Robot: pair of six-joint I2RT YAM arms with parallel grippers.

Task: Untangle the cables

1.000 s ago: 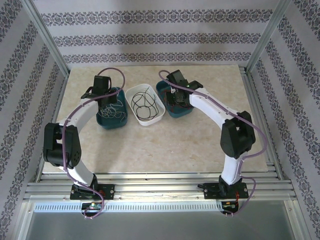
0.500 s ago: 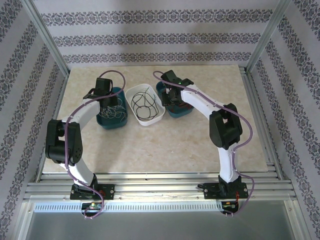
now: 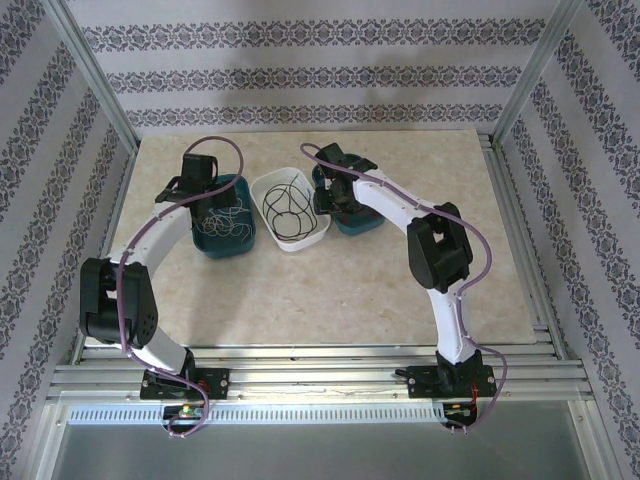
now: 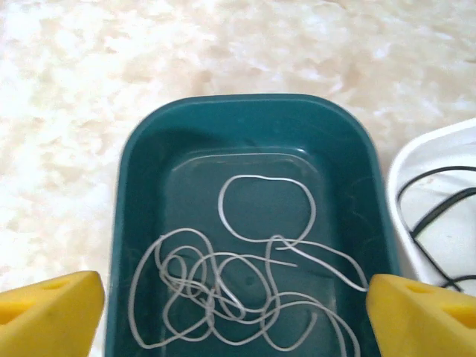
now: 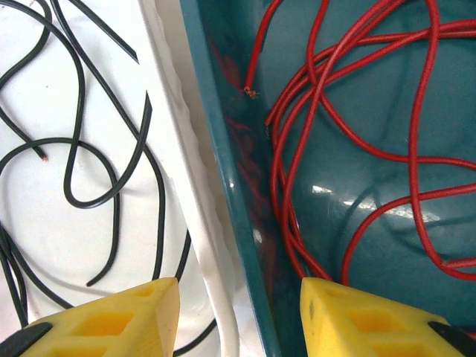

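Left gripper (image 4: 236, 316) wide over whitish cables (image 4: 223, 282) in left teal bin (image 4: 123, 223), right gripper (image 5: 239, 316) half-spread astride white bin (image 5: 190, 186) rim, red cables (image 5: 320, 97) beside

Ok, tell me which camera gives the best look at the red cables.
The right wrist view: the red cables lie close up in their teal bin, loops and one cut end distinct. In the top external view the right arm covers most of that bin. The left wrist view faces the whitish cables instead.
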